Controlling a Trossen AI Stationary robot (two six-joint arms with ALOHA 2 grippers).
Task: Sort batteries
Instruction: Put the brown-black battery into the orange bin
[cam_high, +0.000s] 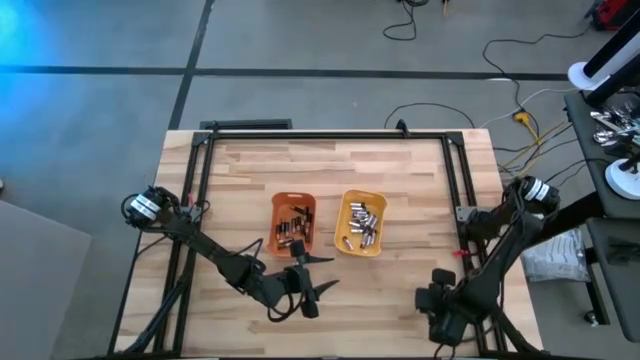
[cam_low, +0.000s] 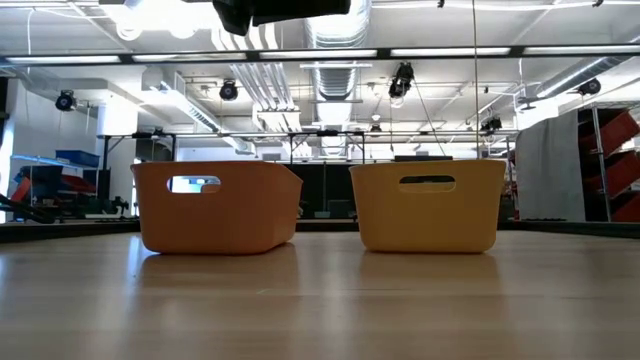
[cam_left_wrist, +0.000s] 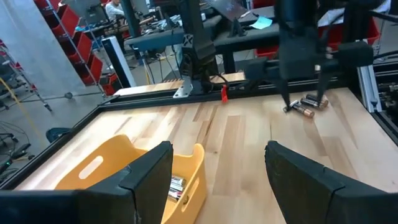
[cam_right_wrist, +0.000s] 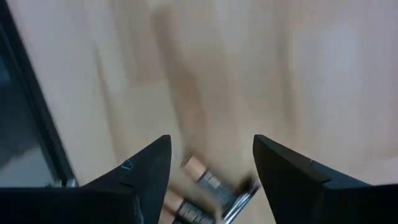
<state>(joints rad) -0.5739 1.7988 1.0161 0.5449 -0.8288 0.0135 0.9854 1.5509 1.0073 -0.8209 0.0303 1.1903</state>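
Dark batteries (cam_high: 293, 228) lie in the orange tray (cam_high: 294, 205), silvery ones (cam_high: 365, 222) in the yellow tray (cam_high: 380, 245); both trays stand mid-table. My left gripper (cam_high: 322, 275) hovers open just on the near side of the trays, nothing between its fingers (cam_left_wrist: 149, 174). At the table's near right, my right gripper (cam_right_wrist: 211, 162) points down, open, over a few loose batteries (cam_right_wrist: 205, 183) lying on the wood; the left wrist view shows them too (cam_left_wrist: 306, 106). Its fingers stand on either side of them without a visible touch.
A black frame (cam_high: 330, 135) runs along the table's far, left and right edges. Bare wood (cam_high: 380, 300) lies between the two grippers on the near side. In the low view the orange tray (cam_low: 215, 205) and the yellow tray (cam_low: 430, 205) stand side by side.
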